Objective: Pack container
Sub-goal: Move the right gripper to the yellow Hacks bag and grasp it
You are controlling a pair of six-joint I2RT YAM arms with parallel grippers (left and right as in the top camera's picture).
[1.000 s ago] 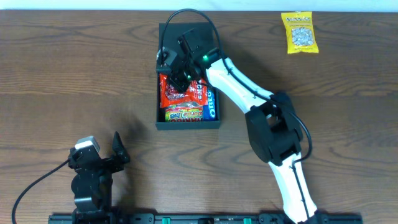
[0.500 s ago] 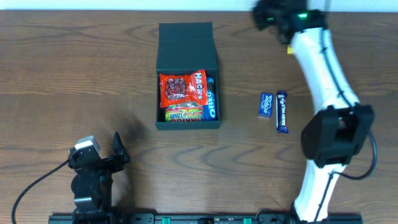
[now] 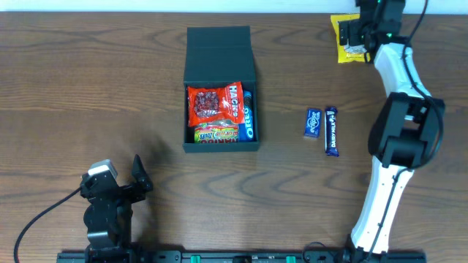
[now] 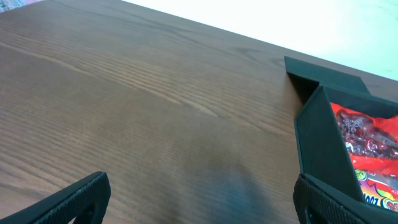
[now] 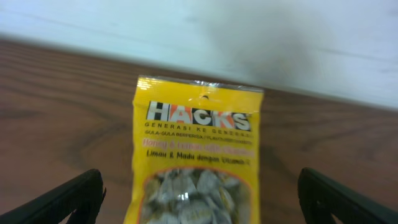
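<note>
Where the table ends, right jaws straddle the yellow packet.

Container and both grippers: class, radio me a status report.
Left gripper open, empty. Right gripper open, over yellow Hacks packet. Container open, snacks inside. Nothing blocking it.

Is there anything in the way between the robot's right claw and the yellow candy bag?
No, nothing visible is in the way. The right gripper hangs open over the yellow plastic Hacks candy packet, one finger on each side. The packet lies flat on the brown wooden table.
</note>
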